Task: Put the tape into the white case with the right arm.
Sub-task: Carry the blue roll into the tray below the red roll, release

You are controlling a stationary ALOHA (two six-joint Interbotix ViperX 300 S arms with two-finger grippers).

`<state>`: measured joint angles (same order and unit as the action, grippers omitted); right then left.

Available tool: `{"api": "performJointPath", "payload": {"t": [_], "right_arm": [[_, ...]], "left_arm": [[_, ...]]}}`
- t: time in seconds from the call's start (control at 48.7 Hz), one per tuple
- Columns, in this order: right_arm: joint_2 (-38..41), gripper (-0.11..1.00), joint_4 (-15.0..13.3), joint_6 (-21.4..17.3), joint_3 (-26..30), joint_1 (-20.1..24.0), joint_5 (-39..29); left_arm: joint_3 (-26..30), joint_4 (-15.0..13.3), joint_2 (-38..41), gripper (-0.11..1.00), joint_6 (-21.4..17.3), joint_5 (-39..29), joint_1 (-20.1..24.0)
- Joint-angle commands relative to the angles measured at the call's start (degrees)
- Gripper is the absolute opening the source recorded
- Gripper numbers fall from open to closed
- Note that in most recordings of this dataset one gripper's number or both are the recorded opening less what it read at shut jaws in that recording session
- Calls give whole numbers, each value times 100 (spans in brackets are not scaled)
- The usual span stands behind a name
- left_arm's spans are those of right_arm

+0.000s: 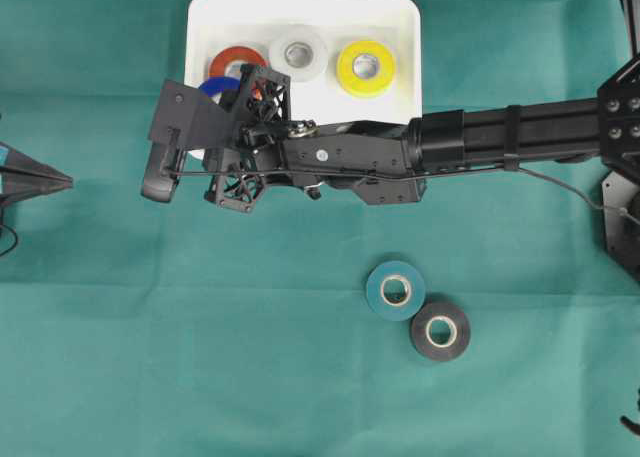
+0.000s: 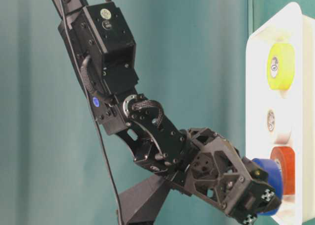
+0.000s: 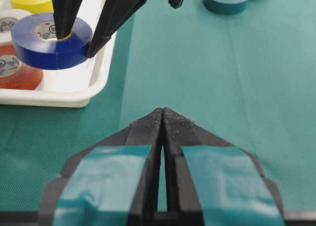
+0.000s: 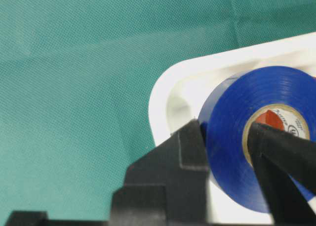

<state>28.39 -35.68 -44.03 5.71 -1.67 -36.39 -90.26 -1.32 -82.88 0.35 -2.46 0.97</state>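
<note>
blue tape (image 3: 51, 41) half-hidden by right gripper (image 3: 81, 35) — over white case (image 3: 74, 95), grip unclear

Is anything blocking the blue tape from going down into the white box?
Nothing visible blocks it. The blue tape hangs over the white case, between the right gripper's fingers, above the red tape lying inside.

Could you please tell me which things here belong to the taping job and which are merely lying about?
Job: blue tape, right pincer, white case, teal tape, black tape.
Lying about: red, white and yellow rolls already cased; left pincer.
</note>
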Motion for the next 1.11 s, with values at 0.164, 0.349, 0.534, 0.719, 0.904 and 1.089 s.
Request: {"api": "performJointPath", "payload": {"t": [0.164, 0.349, 0.534, 0.719, 0.904, 1.089], "right_arm": [[-325, 61, -35, -9, 44, -18, 9], [-334, 66, -35, -9, 9, -18, 9], [-545, 66, -35, -18, -220, -18, -141], [-1002, 66, -35, -53, -800, 18, -220], [-1494, 66, -35, -105, -1521, 53, -176], [-1978, 65, -35, -105, -2294, 53, -88]], "left_arm": [[70, 0, 53, 0, 0, 26, 9], [70, -9, 44, 0, -9, 26, 9], [70, 0, 53, 0, -9, 26, 9], [70, -9, 53, 0, -9, 26, 9], [62, 0, 53, 0, 0, 26, 9], [70, -9, 44, 0, 0, 26, 9]]}}
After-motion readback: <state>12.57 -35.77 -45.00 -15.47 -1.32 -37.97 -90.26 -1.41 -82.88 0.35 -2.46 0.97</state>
